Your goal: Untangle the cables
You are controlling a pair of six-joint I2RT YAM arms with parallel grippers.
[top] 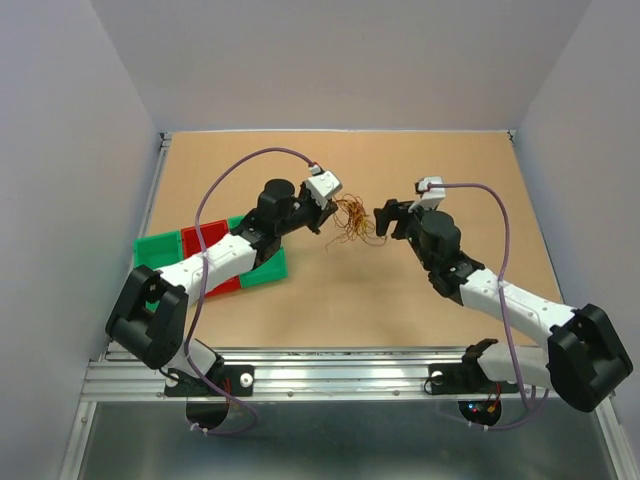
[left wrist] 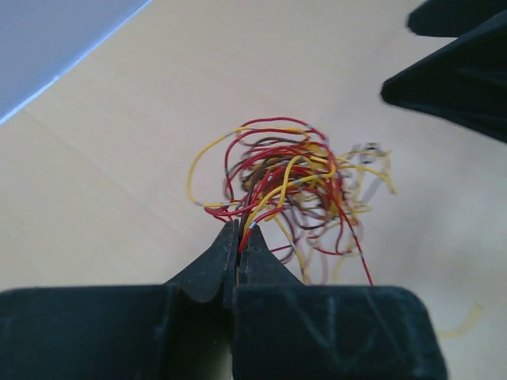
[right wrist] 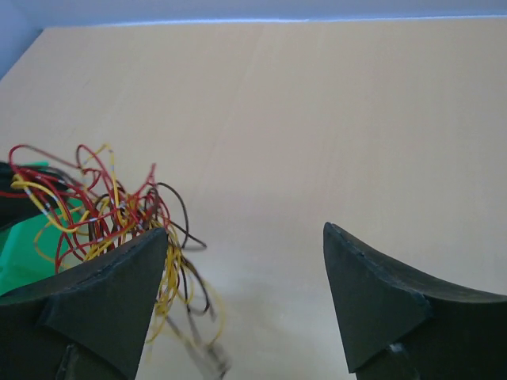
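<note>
Red, yellow and dark brown in the cables (left wrist: 293,186) just ahead of the left gripper (left wrist: 238,237), itself plain black. Same black on the right gripper (right wrist: 245,229). Pale tan, unpatterned, on the table (right wrist: 317,119) beneath both. Green and red on the trays (top: 155,250) behind the left gripper. Purple on the arm cables (top: 215,190), white on the arm links (top: 200,265).

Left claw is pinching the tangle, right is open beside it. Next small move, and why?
Probably nudge the right claw sideways toward the cables until strands sit between its fingers. The left claw is shut on them, but the right wrist view shows them outside the open claw, beside one finger, so closing now would likely grab nothing.
</note>
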